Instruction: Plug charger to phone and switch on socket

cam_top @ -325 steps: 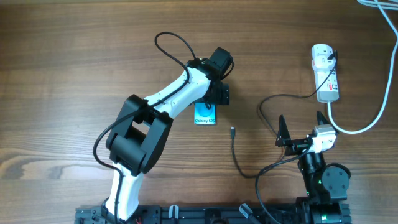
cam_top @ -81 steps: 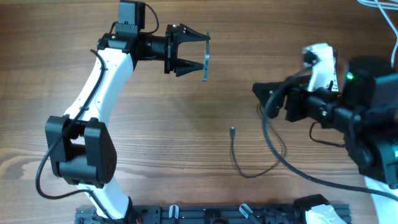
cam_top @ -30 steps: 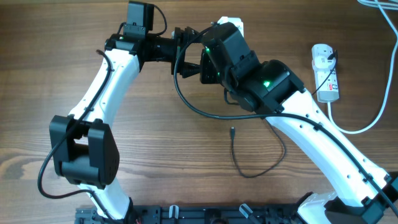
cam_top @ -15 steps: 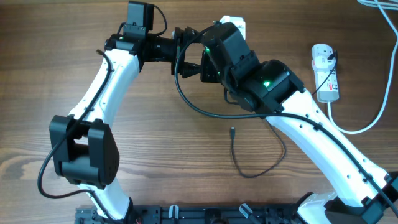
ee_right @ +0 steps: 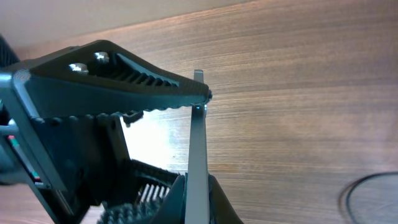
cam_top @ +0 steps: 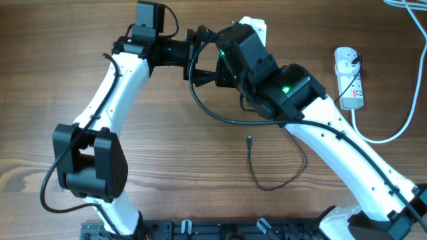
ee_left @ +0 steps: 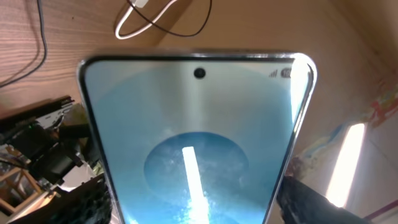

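- right wrist: the right claw [ee_right: 194,183] is clenched on the phone [ee_right: 198,130], which shows edge-on as a thin upright strip passing between its two fingers.
- in the same view a ribbed black finger [ee_right: 127,78] of the left claw [cam_top: 195,57] comes in from the left, its tip right at the phone's far end. whether it touches or stands a hair apart, i cannot tell.
- left wrist: the phone fills the view, teal screen toward the camera, with a small punch-hole near its upper end.
- the left claw's dark fingers flank the phone's two long edges at the bottom corners. whether they press on it or have released it, i cannot tell.
- overhead: the two claws meet above the far middle of the bench [cam_top: 53,80]. the phone is up off the wood there, mostly hidden by the wrist of the right arm [cam_top: 333,147].
- the left arm [cam_top: 113,87] reaches in from the near left, and the right arm crosses from the near right.
- the charger [cam_top: 249,141] lies on the bench nearer the robot, beside the right arm and well apart from the phone. its plug tip is free and points to the far side, and its cable curves down and round to the right.
- the socket [cam_top: 349,79] lies on the bench at the right, well apart from both claws. its thick white cord [cam_top: 387,139] loops off toward the right edge.
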